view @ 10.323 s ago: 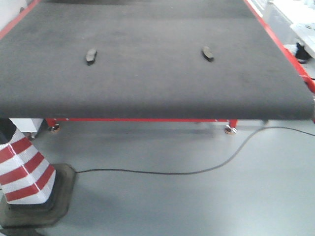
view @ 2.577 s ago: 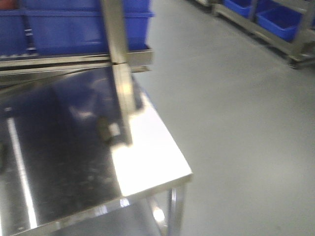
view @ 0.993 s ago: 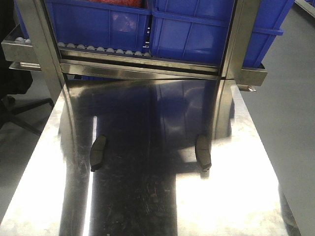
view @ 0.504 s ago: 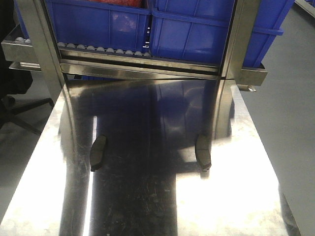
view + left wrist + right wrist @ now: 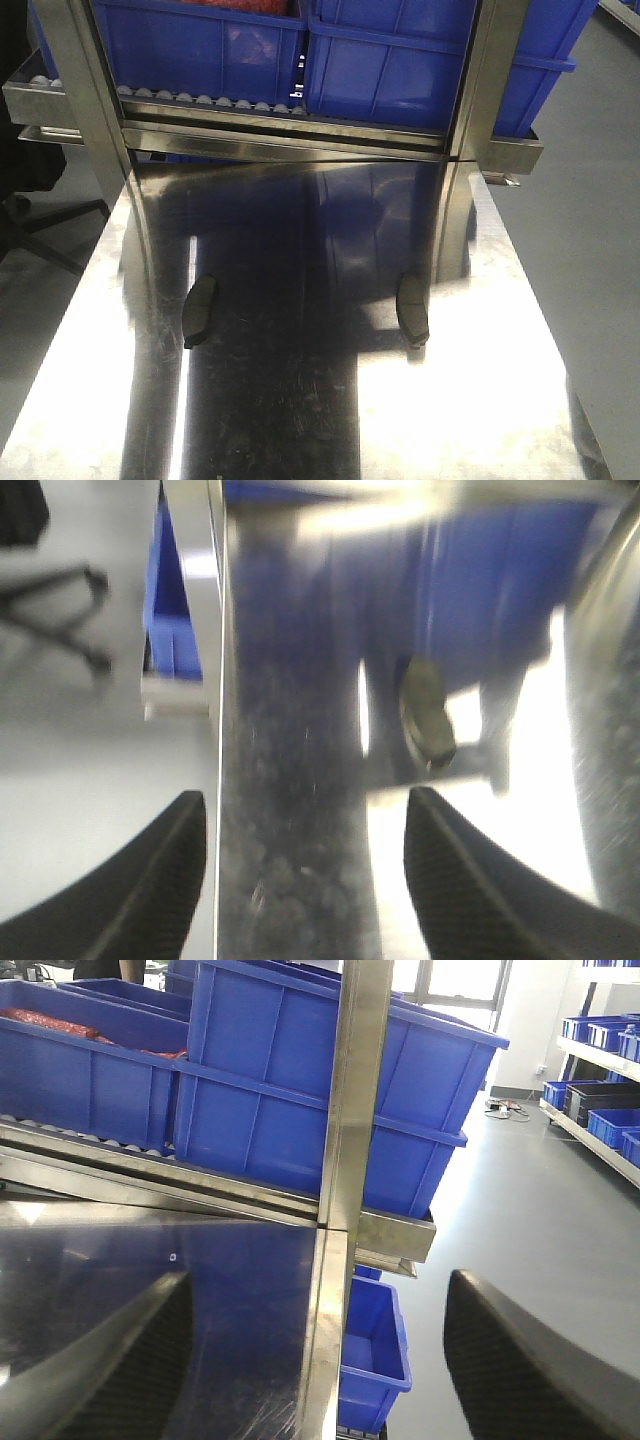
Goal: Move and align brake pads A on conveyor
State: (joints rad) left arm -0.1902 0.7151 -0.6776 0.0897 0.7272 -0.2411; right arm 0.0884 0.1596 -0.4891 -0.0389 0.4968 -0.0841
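Brake pads, two of them, are lying flat on the shiny steel tabletop [image 5: 300, 420]. The left-hand pad [image 5: 200, 311] and the right-hand pad [image 5: 413, 310] are sitting well apart and roughly level with each other, each with its long side running away from the camera. Only the front view is showing both together.

The left wrist view is catching a single pad [image 5: 427, 710], ahead and to the right of the left gripper [image 5: 305, 798]. It is probably the left-hand one, though the blur is making that hard to confirm. That gripper's jaws are standing spread wide, holding nothing, above the tabletop near its left edge.

The right wrist view is looking across the table's far right corner, with the right gripper [image 5: 320, 1278] likewise spread apart and gripping nothing.

Behind the table, blue bins [image 5: 400, 60] are resting on a steel roller rack [image 5: 280, 135] between upright steel posts [image 5: 480, 80]. An office chair base [image 5: 40, 225] is standing at left, and grey floor [image 5: 590, 230] is surrounding the table. The right wrist view alone is taking in shelves [image 5: 600, 1060] with more blue bins at the room's right side.
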